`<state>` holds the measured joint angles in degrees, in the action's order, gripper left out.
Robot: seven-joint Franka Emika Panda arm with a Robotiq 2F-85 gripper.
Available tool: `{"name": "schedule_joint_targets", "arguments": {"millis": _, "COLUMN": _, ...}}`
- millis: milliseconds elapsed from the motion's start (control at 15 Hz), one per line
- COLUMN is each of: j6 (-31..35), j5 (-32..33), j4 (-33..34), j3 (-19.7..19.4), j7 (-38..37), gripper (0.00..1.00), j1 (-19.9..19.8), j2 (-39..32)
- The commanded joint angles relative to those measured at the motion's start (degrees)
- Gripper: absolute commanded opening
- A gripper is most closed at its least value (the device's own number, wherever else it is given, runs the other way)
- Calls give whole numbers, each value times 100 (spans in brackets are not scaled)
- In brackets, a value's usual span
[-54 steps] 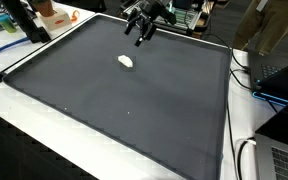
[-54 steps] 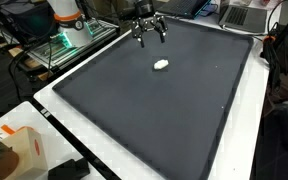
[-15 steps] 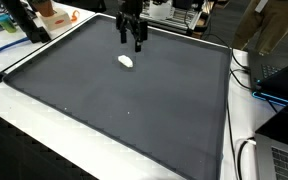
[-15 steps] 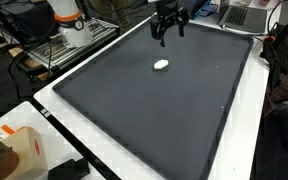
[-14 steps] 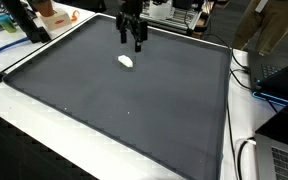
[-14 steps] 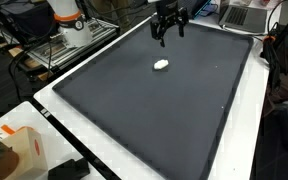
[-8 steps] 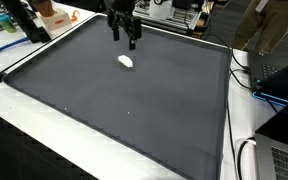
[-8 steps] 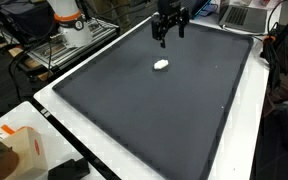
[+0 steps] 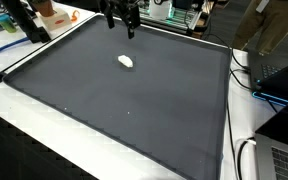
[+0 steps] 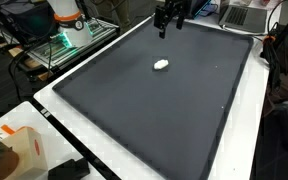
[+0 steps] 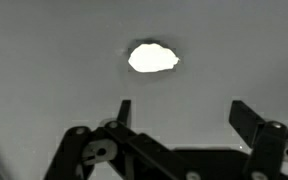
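A small white lump (image 9: pixel 126 61) (image 10: pixel 161 65) lies on the dark grey mat (image 9: pixel 134 110) (image 10: pixel 174 110) in both exterior views. My gripper (image 9: pixel 121 24) (image 10: pixel 168 23) hangs in the air high above the mat, well clear of the lump, with its fingers spread. In the wrist view the white lump (image 11: pixel 153 58) shows bright above the gripper (image 11: pixel 181 110). The two black fingertips (image 11: pixel 123 108) stand wide apart with nothing between them.
The mat covers a white table (image 9: pixel 44 130). An orange object (image 9: pixel 52 14) and black gear sit at one corner. A laptop (image 9: pixel 284 160) and cables (image 9: pixel 246 70) lie off the mat's side. A robot base (image 10: pixel 66 18) and rack stand behind.
The gripper has risen and drifted left in the first exterior view, right in the second. Its jaws stayed wide. The lump has not moved.
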<state>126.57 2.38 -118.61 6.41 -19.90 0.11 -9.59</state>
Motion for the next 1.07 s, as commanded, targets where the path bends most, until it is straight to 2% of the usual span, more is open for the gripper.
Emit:
{"name": "schedule_joint_targets", "arguments": {"millis": 0, "j6": -892, "j5": -67, "j4": 748, "j3": -191, "j7": 159, "gripper": 100, "j1": 201, "j2": -535}}
{"name": "schedule_joint_targets", "arguments": {"millis": 267, "j6": -1500, "j5": -153, "j4": 1418, "j3": -292, "j7": 125, "gripper": 100, "j1": 235, "j2": -1126}}
{"name": "schedule_joint_targets", "arguments": {"millis": 333, "j6": -1501, "j5": -313, "j4": 1560, "j3": -317, "j7": 97, "gripper": 100, "j1": 197, "j2": -1281}}
{"name": "schedule_joint_targets", "arguments": {"millis": 400, "j6": -1270, "j5": -118, "j4": 1138, "j3": -332, "j7": 101, "gripper": 100, "j1": 279, "j2": -887}}
{"name": "schedule_joint_targets", "arguments": {"millis": 733, "j6": -1307, "j5": -250, "j4": 1554, "j3": -400, "j7": 188, "gripper": 100, "j1": 254, "j2": -1340}}
{"name": "schedule_joint_targets", "arguments": {"millis": 1000, "j6": -1696, "j5": -343, "j4": 2094, "j3": -418, "j7": 421, "gripper": 100, "j1": 200, "j2": -1744}}
